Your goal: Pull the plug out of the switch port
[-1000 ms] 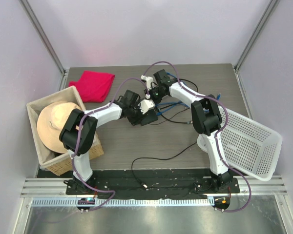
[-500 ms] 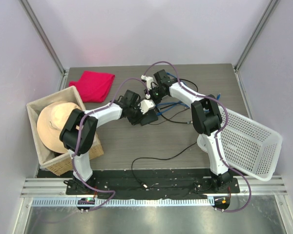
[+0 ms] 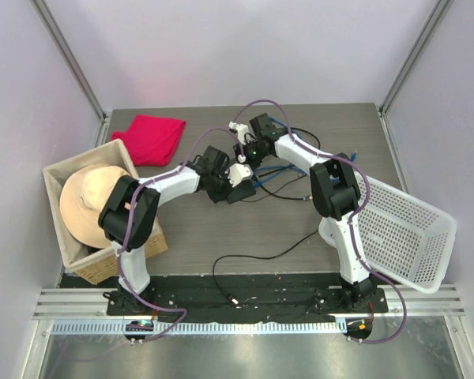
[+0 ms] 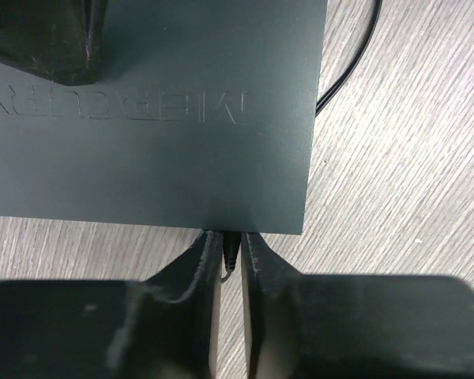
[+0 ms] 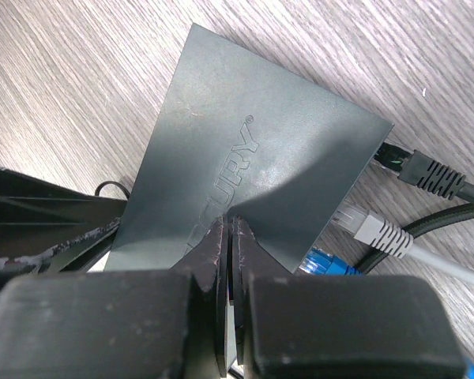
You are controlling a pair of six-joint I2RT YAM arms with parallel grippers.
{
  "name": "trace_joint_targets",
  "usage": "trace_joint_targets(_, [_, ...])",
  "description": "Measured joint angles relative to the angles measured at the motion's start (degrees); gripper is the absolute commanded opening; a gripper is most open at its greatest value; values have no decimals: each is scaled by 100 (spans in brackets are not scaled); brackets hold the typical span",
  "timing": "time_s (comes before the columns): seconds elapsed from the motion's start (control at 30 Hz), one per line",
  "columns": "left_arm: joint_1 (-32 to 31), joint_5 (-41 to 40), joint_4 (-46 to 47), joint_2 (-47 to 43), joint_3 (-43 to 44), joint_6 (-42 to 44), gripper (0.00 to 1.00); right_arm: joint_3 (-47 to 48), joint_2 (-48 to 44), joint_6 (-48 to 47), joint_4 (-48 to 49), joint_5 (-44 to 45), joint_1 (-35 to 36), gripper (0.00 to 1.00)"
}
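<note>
The switch [image 4: 158, 158] is a flat matte-black box with embossed lettering, lying on the wooden table. My left gripper [image 4: 231, 241] is shut on a small black plug [image 4: 231, 248] that sits in the switch's near edge. My right gripper [image 5: 229, 225] is shut, with its fingertips resting on the switch's top [image 5: 253, 158]; one of those fingers [image 4: 55, 39] shows in the left wrist view. In the top view both grippers [image 3: 238, 175] [image 3: 249, 151] meet over the switch, which is mostly hidden.
Black [image 5: 426, 174], grey [image 5: 375, 230] and blue [image 5: 328, 262] network plugs sit along the switch's other edge. A box with a straw hat [image 3: 91, 201] stands at the left, a red cloth [image 3: 152, 136] at the back left, a white mesh basket [image 3: 403, 233] at the right. A thin black cable [image 3: 261, 257] lies in front.
My left gripper has shifted very slightly to the right at the switch. The right arm and the switch have not visibly moved.
</note>
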Motion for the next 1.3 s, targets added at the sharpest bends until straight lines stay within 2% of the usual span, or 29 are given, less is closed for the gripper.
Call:
trace_joint_targets(0.13, [-7,44,-122,17,61,81,0,-44,-22,0,42,-2,0,2])
trace_joint_targets(0.27, [4,149,-439,149,306,116,0,-70,-35,0,68,20,0,1])
trace_joint_targets(0.47, [199,789,-1475,695,1239,74,0,-98,-52,-2,76,35,-7,1])
trace_joint_targets(0.6, [208,824,-1425,702,1202,20,0,-114,-61,-2,92,35,-7,1])
trace_joint_targets(0.8, [-17,282,-925,413,763,92,0,-114,-61,-2,90,37,-7,1])
trace_joint_targets(0.97, [98,634,-1506,715,1290,46,0,-114,-61,-2,81,35,-9,1])
trace_joint_targets(1.3, [116,748,-1812,872,1563,90,0,-114,-61,20,83,31,-46,2])
